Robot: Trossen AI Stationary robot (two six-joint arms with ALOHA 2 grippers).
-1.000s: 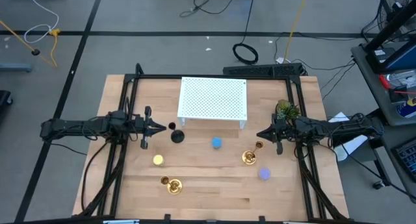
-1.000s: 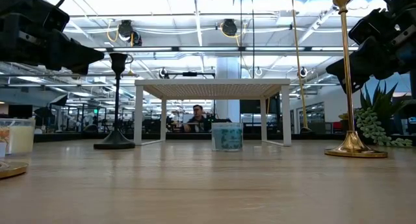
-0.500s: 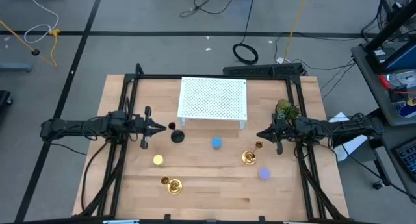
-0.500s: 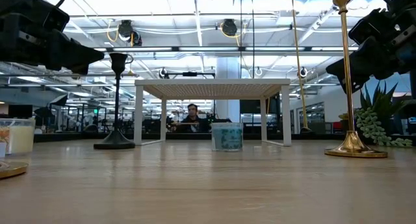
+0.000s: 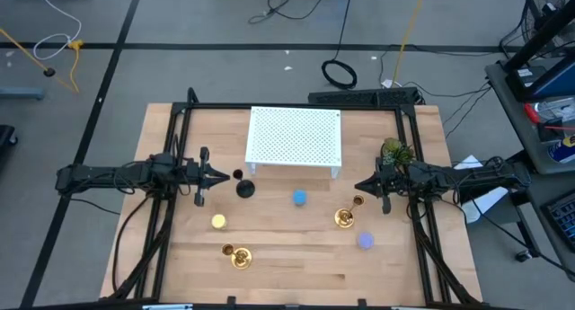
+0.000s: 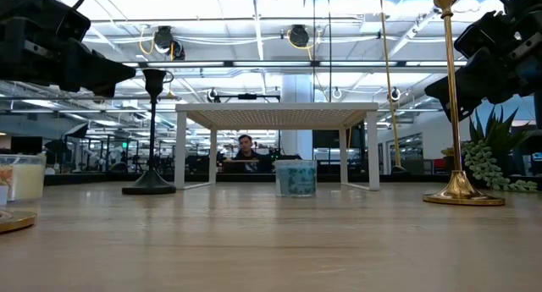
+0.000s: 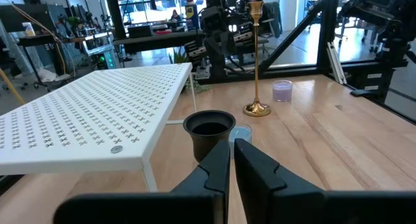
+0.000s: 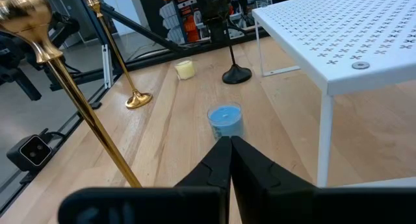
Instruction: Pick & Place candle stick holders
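Note:
The black holder (image 5: 243,188) stands on its round base left of centre, its cup (image 7: 209,129) just ahead of my left gripper (image 5: 225,176), which is shut and empty; a gap shows between them in the low view (image 6: 152,80). One brass holder (image 5: 343,217) stands upright at right of centre. My right gripper (image 5: 358,186) is shut and empty beside its stem (image 8: 84,107), on the far side. The second brass holder (image 5: 239,256) stands near the front. The yellow piece (image 5: 218,222), blue piece (image 5: 299,198) and lavender piece (image 5: 366,242) rest on the table.
The white perforated stand (image 5: 296,137) stands on slim legs at the table's far middle. A green plant sprig (image 5: 395,152) sits by the right arm. Dark frame rails (image 5: 171,139) run along both table sides. Bare wood lies along the near edge (image 5: 305,279).

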